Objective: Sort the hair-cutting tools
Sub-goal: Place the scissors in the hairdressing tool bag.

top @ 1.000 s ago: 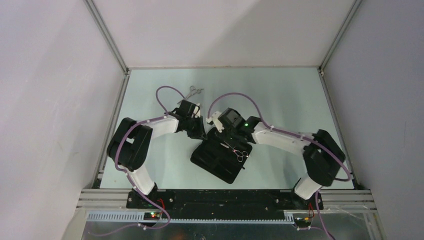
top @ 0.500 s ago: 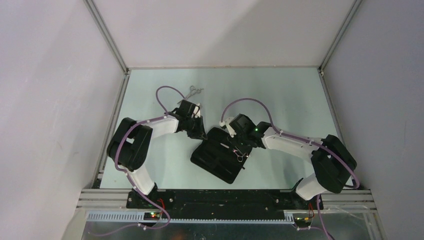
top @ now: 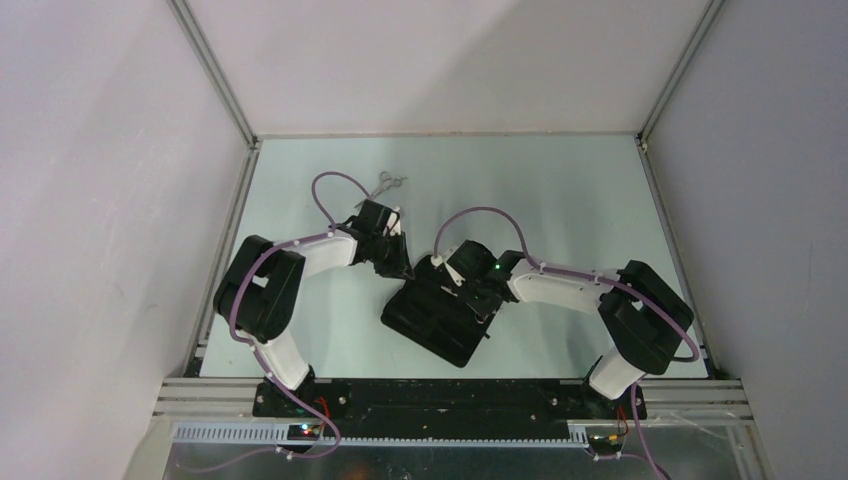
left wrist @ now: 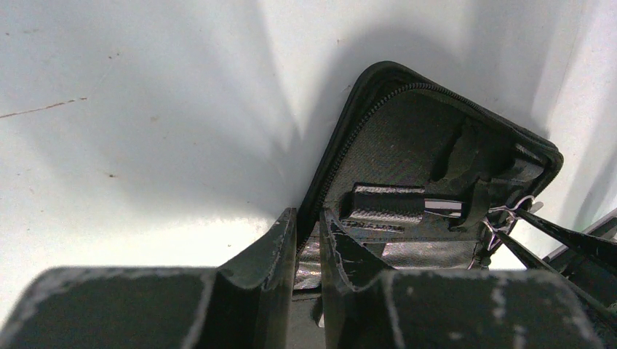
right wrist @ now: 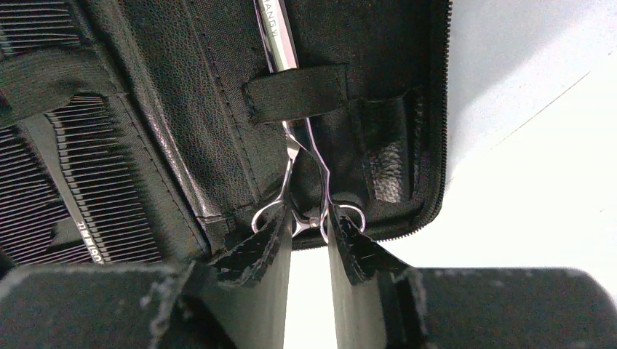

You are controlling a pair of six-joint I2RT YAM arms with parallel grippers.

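Step in hand: scissors (right wrist: 295, 149) stowed in case (right wrist: 174, 109), blades slid under strap (right wrist: 295, 93), just ahead of right tool (right wrist: 308, 236), which is part open over ring handles. Left tool (left wrist: 306, 236) clamped on case rim. Next: handles to be pinched; second scissors (top: 390, 182) on bench (top: 560, 190) beyond left tool to be fetched.

place: robot lab cell | signs: aluminium frame (top: 215, 75), white panels (top: 440, 60), pale table (top: 560, 190)
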